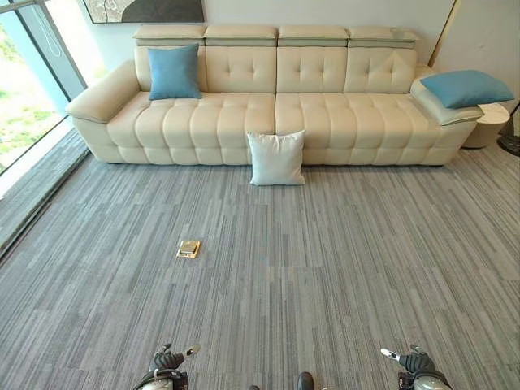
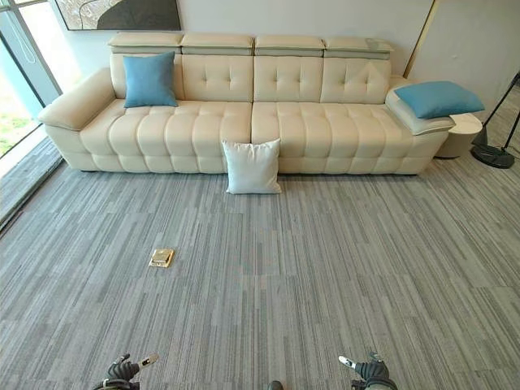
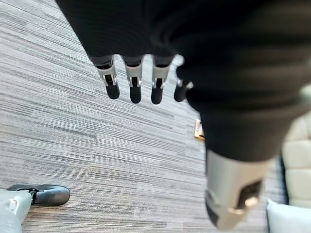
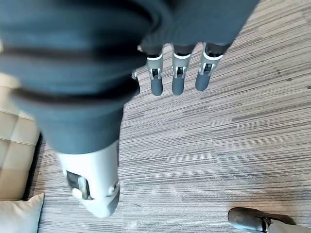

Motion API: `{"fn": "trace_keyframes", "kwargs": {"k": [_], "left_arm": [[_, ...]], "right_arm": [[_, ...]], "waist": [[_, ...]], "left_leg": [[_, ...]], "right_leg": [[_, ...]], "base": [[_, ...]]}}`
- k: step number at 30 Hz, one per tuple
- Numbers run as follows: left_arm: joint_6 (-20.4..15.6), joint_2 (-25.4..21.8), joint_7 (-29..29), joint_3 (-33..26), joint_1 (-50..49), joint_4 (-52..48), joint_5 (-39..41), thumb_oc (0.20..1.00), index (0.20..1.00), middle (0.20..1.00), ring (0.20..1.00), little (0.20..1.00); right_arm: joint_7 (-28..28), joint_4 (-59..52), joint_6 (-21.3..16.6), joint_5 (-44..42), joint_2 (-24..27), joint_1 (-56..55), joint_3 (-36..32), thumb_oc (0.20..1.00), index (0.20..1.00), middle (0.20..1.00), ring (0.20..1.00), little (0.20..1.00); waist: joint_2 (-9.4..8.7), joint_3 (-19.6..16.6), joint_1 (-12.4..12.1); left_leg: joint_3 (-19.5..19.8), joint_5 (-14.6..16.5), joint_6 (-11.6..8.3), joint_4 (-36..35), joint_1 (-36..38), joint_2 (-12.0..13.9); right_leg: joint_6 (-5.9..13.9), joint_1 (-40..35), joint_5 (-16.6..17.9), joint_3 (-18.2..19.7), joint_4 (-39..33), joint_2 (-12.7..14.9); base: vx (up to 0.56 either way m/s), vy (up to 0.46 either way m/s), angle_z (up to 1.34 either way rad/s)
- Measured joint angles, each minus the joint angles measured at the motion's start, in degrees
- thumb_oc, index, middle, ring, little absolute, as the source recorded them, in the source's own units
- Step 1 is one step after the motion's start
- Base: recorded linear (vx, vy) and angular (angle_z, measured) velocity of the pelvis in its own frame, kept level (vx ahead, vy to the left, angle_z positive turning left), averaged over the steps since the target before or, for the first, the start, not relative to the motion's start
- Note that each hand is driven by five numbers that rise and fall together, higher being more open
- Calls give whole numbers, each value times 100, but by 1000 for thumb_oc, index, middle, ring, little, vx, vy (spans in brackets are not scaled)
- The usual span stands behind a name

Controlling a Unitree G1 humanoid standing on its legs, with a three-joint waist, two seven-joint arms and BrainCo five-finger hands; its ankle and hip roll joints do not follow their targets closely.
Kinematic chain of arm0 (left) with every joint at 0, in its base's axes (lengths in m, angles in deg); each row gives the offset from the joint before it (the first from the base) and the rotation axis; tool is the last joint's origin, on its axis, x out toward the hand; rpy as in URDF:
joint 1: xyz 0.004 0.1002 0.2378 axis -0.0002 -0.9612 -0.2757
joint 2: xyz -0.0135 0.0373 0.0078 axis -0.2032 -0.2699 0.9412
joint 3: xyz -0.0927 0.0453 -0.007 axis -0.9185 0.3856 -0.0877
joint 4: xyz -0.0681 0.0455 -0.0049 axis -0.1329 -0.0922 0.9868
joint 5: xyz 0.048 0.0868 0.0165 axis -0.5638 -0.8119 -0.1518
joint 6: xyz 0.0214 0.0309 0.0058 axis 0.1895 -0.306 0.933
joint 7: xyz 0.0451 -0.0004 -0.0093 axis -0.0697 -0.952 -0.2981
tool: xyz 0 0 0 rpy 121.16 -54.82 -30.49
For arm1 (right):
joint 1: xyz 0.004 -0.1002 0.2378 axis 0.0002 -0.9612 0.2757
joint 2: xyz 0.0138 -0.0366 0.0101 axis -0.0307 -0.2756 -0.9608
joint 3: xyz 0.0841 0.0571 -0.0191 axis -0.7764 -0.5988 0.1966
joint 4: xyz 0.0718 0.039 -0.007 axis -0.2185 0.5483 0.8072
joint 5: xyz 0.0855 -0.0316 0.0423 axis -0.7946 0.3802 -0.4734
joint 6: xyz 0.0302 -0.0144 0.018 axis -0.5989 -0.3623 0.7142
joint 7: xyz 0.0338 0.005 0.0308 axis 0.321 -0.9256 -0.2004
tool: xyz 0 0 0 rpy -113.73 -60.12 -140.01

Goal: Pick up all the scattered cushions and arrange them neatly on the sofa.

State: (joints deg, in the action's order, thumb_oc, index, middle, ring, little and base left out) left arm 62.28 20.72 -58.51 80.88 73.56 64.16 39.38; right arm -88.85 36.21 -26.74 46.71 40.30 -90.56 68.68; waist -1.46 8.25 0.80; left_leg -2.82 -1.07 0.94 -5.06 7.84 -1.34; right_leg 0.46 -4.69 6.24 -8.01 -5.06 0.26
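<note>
1. A cream tufted leather sofa (image 1: 276, 97) stands against the far wall on grey striped carpet (image 1: 325, 268).
2. A blue cushion (image 1: 174, 71) stands upright on the seat at the sofa's left end, leaning against the backrest.
3. A second blue cushion (image 1: 465, 88) lies flat on top of the sofa's right armrest, its far corner reaching toward a round cream side table (image 1: 491, 123) just beside that end.
4. A white cushion (image 1: 277, 158) stands on the carpet, upright, leaning against the sofa's front at about the middle.
5. A small brass floor socket plate (image 1: 188, 249) is set in the carpet, well apart from the sofa and left of centre.
6. The left hand (image 1: 171, 358) hangs low at the near edge of the view, well apart from every cushion. Its wrist view shows the fingers (image 3: 133, 85) extended and relaxed over bare carpet, holding nothing.
7. The right hand (image 1: 413, 361) hangs likewise at the near right. Its fingers (image 4: 177, 77) point down at a slant over the carpet, empty.
8. A tall window (image 1: 28, 81) runs along the left side; a framed picture (image 1: 145, 10) hangs above the sofa.
</note>
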Motion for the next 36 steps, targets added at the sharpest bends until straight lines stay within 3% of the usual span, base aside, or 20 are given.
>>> {"fn": "trace_keyframes", "kwargs": {"k": [5, 10, 11, 13, 14, 15, 17, 18, 20, 22, 23, 25, 26, 27, 28, 29, 31, 34, 36], "left_arm": [[-5, -5, 100, 35, 113, -227, 17, 1000, 1000, 1000, 1000, 1000], [-3, 16, 104, 57, 304, -191, 25, 1000, 1000, 1000, 1000, 1000], [-3, 25, 104, 58, 321, -171, 26, 1000, 1000, 1000, 1000, 1000], [-9, 22, 105, 60, 406, -173, 25, 1000, 1000, 1000, 1000, 1000], [-6, -5, 107, 58, 467, -169, 25, 1000, 1000, 1000, 1000, 1000], [-7, -14, 115, 56, 498, -178, 25, 1000, 1000, 1000, 1000, 1000], [-3, -35, 116, 54, 510, -166, 33, 1000, 1000, 1000, 1000, 1000], [-5, -38, 116, 51, 548, -171, 49, 1000, 1000, 1000, 1000, 1000], [-4, -27, 116, 47, 548, -171, 50, 1000, 1000, 1000, 1000, 1000], [-5, -16, 117, 6, 541, -133, 50, 1000, 1000, 1000, 1000, 1000], [-6, -6, 113, 0, 520, -136, 50, 1000, 1000, 1000, 1000, 1000], [-6, 33, 109, 13, 443, -146, 49, 1000, 1000, 1000, 1000, 1000], [-6, 37, 104, 13, 328, -149, 49, 1000, 1000, 1000, 1000, 1000], [-6, 122, 99, 16, 293, -147, 48, 1000, 1000, 1000, 1000, 1000], [-5, 181, 107, 16, 250, -130, 48, 1000, 1000, 1000, 1000, 1000], [-14, 206, 92, 45, 211, -145, 50, 1000, 1000, 1000, 1000, 1000], [-20, 231, 80, 41, 212, -64, 50, 1000, 1000, 1000, 1000, 1000], [-5, 282, 66, 39, 216, 146, 52, 1000, 1000, 1000, 1000, 1000], [-11, 297, 62, 39, 222, 131, 51, 1000, 1000, 1000, 1000, 1000]], "right_arm": [[-28, 1, 4, 35, -25, 211, 73, 1000, 1000, 1000, 1000, 1000], [-43, -8, 2, 40, -64, 290, 209, 1000, 1000, 1000, 1000, 1000], [-43, 7, 1, 45, -58, 357, 207, 1000, 1000, 1000, 1000, 1000], [-45, -2, 2, 98, -58, 491, 217, 1000, 1000, 1000, 1000, 1000], [-44, -11, 4, 154, -78, 573, 228, 1000, 1000, 1000, 1000, 1000], [-44, 4, 6, 154, -105, 519, 224, 1000, 1000, 1000, 1000, 1000], [-45, 2, 6, 153, -127, 514, 201, 1000, 1000, 1000, 1000, 1000], [-53, 4, 11, 153, -125, 490, 192, 1000, 1000, 1000, 1000, 1000], [-53, 11, 20, 152, -136, 439, 189, 1000, 1000, 1000, 1000, 1000], [-52, 28, 38, 153, -166, 342, 171, 1000, 1000, 1000, 1000, 1000], [-54, 36, 38, 156, -167, 278, 146, 1000, 1000, 1000, 1000, 1000], [-53, 41, 79, 158, -163, 123, 140, 1000, 1000, 1000, 1000, 1000], [-49, 45, 103, 158, -165, -48, 160, 1000, 1000, 1000, 1000, 1000], [-53, 170, 98, 164, -108, -79, 157, 1000, 1000, 1000, 1000, 1000], [-49, 251, 102, 181, -58, -24, 173, 1000, 1000, 1000, 1000, 1000], [-44, 242, 122, 204, -26, -113, 174, 1000, 1000, 1000, 1000, 1000], [-42, 284, 117, 203, 16, 7, 164, 1000, 1000, 1000, 1000, 1000], [-40, 237, -5, 193, 114, 102, 181, 1000, 1000, 1000, 1000, 1000], [-36, 246, -15, 192, 148, 155, 203, 1000, 1000, 1000, 1000, 1000]], "waist": [[-38, 329, -16], [48, 623, 19], [104, 704, 17], [201, 851, 24], [184, 958, 19], [115, 957, -2], [58, 966, -4], [46, 958, -6], [42, 950, 19], [47, 929, 18], [44, 918, 19], [39, 766, 16], [-30, 556, 60], [100, 486, 34], [254, 397, 41], [256, 247, 64], [255, 157, 73], [318, 45, 56], [338, 10, 47]], "left_leg": [[-7, -47, 17, 1, -317, -31], [22, -39, 203, 4, -419, -105], [24, -4, 250, 3, -395, -92], [-89, 0, 314, 7, -321, -45], [-86, -35, 413, 47, -157, -89], [-101, 78, 465, 46, -104, -177], [-112, 120, 521, 44, -72, -215], [-123, 143, 516, 45, -74, -220], [-115, 194, 560, 47, -14, -232], [-104, 311, 506, 52, 149, -234], [-66, 489, 453, 64, 271, -228], [46, 638, 387, 53, 434, -214], [151, 744, 264, 50, 566, -222], [172, 890, 175, 59, 712, -29], [277, 1027, 90, 103, 751, 132], [236, 1002, -76, 210, 823, 212], [203, 1021, -214, 814, 752, 356], [229, 964, -509, 1913, 480, 484], [241, 815, -922, 2861, 86, 529]], "right_leg": [[21, 311, 57, -7, 6, 35], [50, 668, -16, -25, 597, 139], [155, 810, -91, -14, 939, 152], [337, 1471, -221, 8, 2322, 232], [416, 1829, -472, -1, 3133, 353], [509, 2126, -875, 81, 3484, 433], [575, 2262, -929, 115, 3065, 420], [652, 2254, -860, -31, 2267, 397], [702, 2261, -674, -69, 1339, 390], [818, 2125, -475, 33, 310, 336], [841, 2081, -394, -73, 299, 381], [760, 1884, -350, -303, 289, 419], [736, 1643, -355, -292, 222, 429], [566, 1508, 11, -345, 268, 292], [538, 1460, -1, -406, 276, 177], [260, 1352, 436, -445, 270, 105], [-192, 1013, 469, -476, 130, -55], [-395, 592, 217, -519, 37, -177], [-576, 447, 15, -561, 37, -238]], "base": [[17, 143, 0], [16, 165, 3], [27, 185, -9], [75, 126, -16], [133, 33, -22], [247, 19, -11], [179, -23, -6], [173, -51, -3], [339, -111, 1], [465, -172, 5], [444, -164, 16], [426, -149, 30], [505, -182, 29], [502, -183, 35], [454, -177, 43], [453, -178, 54], [428, -203, 23], [319, -188, 3], [271, -194, 16]]}}
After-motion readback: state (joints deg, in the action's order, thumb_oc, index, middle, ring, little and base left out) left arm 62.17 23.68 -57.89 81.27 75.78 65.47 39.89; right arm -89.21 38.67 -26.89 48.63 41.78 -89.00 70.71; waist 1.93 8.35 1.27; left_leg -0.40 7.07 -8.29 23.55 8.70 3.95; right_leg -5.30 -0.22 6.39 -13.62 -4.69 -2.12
